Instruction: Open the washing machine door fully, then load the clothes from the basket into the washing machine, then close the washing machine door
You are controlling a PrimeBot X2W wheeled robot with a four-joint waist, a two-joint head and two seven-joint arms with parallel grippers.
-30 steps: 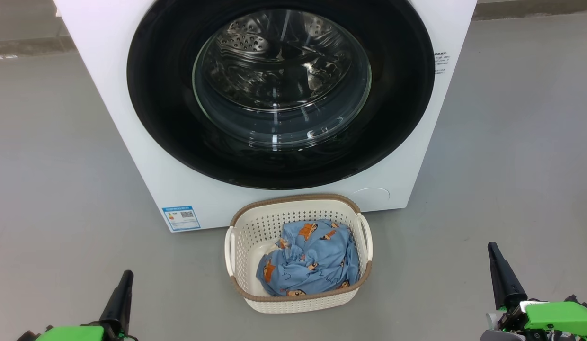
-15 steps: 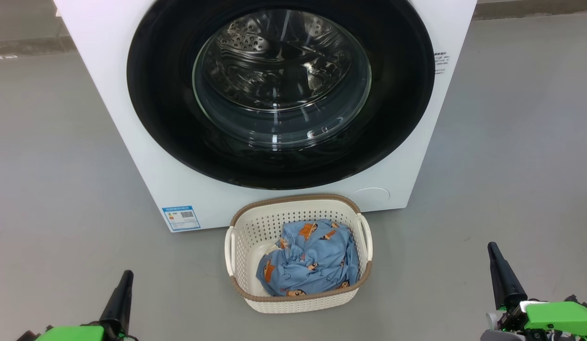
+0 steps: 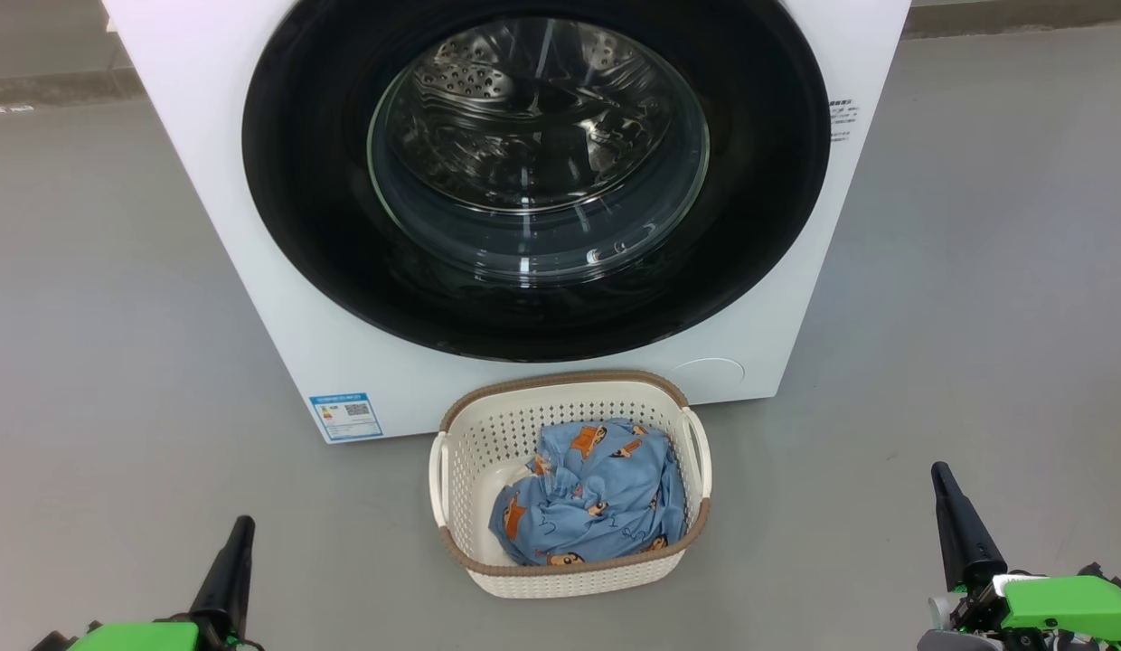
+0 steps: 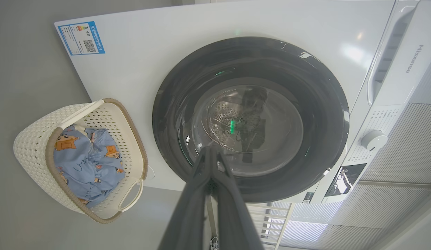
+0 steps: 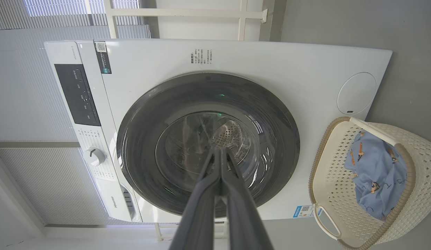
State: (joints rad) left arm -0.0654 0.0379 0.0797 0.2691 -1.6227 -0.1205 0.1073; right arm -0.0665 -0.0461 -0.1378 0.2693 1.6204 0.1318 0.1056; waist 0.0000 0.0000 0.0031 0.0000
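Note:
The white washing machine (image 3: 208,136) stands straight ahead, and its round glossy black door (image 3: 307,244) with the clear glass bowl lies closed against the front. On the floor right before it sits the cream basket (image 3: 456,434), holding crumpled light-blue clothes (image 3: 588,497) with orange figures. My left gripper (image 3: 242,526) is at the lower left, shut and empty, well back from the basket. At the lower right my right gripper (image 3: 940,473) is likewise shut with nothing in it. Both wrist views look at the closed door (image 4: 173,104) (image 5: 139,114) past touching fingertips (image 4: 209,151) (image 5: 219,150).
Grey floor (image 3: 117,316) spreads to both sides of the machine. A blue label sticker (image 3: 345,415) marks its lower left corner. The control panel (image 5: 76,93) and a dial (image 5: 94,156) sit along its top; pale blinds (image 4: 392,146) hang behind.

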